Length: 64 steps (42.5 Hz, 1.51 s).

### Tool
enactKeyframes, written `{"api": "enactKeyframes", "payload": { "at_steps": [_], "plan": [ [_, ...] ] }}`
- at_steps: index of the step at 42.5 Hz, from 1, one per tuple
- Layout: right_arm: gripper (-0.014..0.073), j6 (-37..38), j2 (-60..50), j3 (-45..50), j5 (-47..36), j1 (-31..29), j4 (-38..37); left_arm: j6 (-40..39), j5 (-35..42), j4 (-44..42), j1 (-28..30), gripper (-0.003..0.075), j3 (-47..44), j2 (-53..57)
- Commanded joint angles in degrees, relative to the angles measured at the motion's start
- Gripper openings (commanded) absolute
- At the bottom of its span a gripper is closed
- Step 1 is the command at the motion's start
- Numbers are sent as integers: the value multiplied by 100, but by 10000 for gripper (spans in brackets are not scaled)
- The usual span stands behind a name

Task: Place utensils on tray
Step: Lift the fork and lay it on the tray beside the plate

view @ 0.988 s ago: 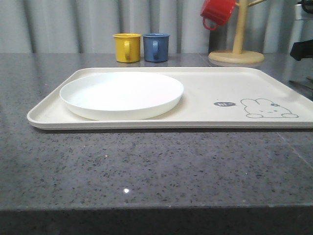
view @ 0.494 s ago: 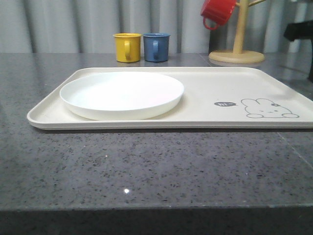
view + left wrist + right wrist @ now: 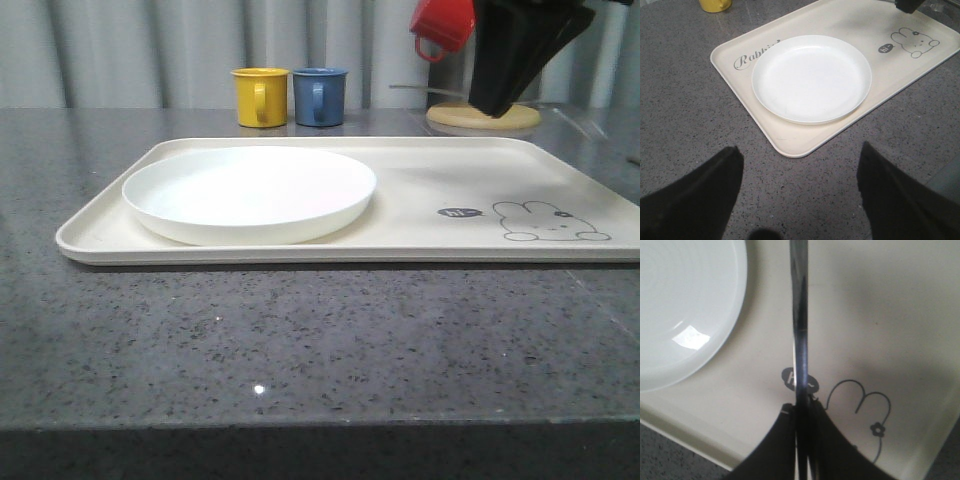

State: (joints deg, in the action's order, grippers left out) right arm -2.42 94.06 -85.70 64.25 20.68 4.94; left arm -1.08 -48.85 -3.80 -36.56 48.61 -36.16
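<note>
The cream tray (image 3: 430,170) with its rabbit drawing (image 3: 548,222) lies across the dark stone table. My right gripper (image 3: 492,104) hangs over the tray's far right part, shut on a slim shiny silver utensil (image 3: 420,89) that sticks out to the left. In the right wrist view the black fingers (image 3: 782,435) of this gripper (image 3: 802,407) pinch the utensil (image 3: 800,315) above the tray (image 3: 865,315), near the rabbit; which kind of utensil it is I cannot tell. My left gripper (image 3: 800,148) stands open and holds nothing, over the table by the tray's (image 3: 805,140) near corner.
A round white plate (image 3: 250,190) fills the tray's left half. Behind the tray stand a yellow mug (image 3: 260,96) and a blue mug (image 3: 319,96). A red mug (image 3: 445,22) hangs on a wooden mug tree whose base (image 3: 450,116) sits at the back right.
My right gripper has come in from the right edge and now hangs over the tray's far right part, with the silver utensil in it. Tray, plate and mugs have not moved.
</note>
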Motion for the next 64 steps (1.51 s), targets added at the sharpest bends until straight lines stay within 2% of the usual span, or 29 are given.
{"api": "enactKeyframes", "payload": {
  "at_steps": [1,9,20,24,33,37,49,53,60,64],
  "plan": [
    [-6,659,-28,-187,-357,10,23,-77,416,-31,-50,482,145,6],
    [-3,1949,365,-187,-955,10,97,-77,416,-31,-50,482,145,6],
    [29,2203,731,-187,-1312,10,448,-77,416,-31,-50,482,145,6],
    [83,2252,823,-187,-1353,10,479,-77,416,-31,-50,482,145,6],
    [354,2252,817,-187,-1170,10,590,-77,416,-31,-50,482,145,6],
    [427,2100,744,-187,-1047,10,529,-77,416,-31,-50,482,145,6],
    [437,1141,-204,-169,66,-20,-824,-77,416,-31,-50,482,145,6],
    [437,1086,-517,-169,297,-101,-1320,-77,416,-31,-50,482,145,6],
    [437,991,-780,-169,294,-690,-1407,-77,416,-31,-50,482,145,6],
    [437,841,-738,-162,401,-1227,-1359,-77,416,-31,-50,482,145,6]
  ]
}}
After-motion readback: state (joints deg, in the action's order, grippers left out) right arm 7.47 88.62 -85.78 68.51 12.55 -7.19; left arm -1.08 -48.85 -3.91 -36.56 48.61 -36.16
